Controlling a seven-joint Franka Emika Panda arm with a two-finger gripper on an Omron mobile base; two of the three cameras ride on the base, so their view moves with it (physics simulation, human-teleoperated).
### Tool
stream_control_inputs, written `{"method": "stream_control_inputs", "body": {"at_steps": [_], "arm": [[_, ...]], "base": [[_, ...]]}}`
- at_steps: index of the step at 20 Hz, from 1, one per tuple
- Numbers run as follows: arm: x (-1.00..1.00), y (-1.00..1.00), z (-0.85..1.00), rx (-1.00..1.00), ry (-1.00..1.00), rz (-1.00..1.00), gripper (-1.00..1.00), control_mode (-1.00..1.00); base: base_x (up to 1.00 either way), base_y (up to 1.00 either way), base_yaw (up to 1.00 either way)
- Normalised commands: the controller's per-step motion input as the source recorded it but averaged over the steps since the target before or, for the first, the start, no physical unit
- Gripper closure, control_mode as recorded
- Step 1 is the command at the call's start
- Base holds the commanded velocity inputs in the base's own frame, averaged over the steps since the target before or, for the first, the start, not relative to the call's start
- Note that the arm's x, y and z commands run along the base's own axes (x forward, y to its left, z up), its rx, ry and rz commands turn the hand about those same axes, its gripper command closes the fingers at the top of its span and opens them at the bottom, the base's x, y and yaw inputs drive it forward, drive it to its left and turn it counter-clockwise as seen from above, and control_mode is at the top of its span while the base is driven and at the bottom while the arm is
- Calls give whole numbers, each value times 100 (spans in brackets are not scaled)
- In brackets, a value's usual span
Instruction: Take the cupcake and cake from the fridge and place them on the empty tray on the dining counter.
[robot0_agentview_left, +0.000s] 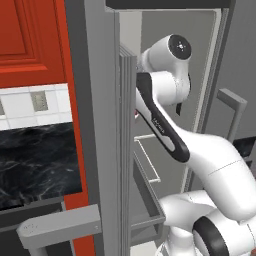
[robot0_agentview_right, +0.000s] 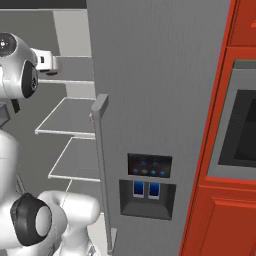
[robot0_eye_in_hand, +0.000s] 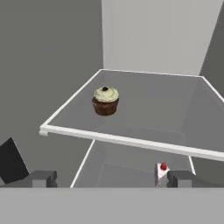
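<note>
The cupcake (robot0_eye_in_hand: 105, 100) stands upright on an upper fridge shelf (robot0_eye_in_hand: 131, 142), toward its left side and set back from the white front edge. The cake (robot0_eye_in_hand: 162, 173), a small white wedge with a red top, sits on the shelf below, just beside the right fingertip in the hand view. Both are inside the fridge (robot0_agentview_right: 150, 100), whose door with the dispenser panel (robot0_agentview_right: 149, 172) stands closed on the right while the arm reaches into the open left compartment.

The end effector (robot0_eye_in_hand: 111, 178) is spread wide and holds nothing; its fingers (robot0_eye_in_hand: 41, 178) sit near the shelf's front, below the cupcake's level.

The step in hand seems to be reaching for the cupcake. To do it well, the end effector should rise above the shelf edge, centre on the brown base, go in level, and close gently on the base rather than the cream top, keeping clear of the shelf lip.
</note>
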Motion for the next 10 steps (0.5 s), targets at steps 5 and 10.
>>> {"method": "stream_control_inputs", "body": {"at_steps": [5, 10], "arm": [[22, 30, 0, 2, 11, 0, -100, -100], [38, 10, 0, 1, 8, 5, -100, -100]], "base": [[0, 0, 0], [0, 0, 0]]}}
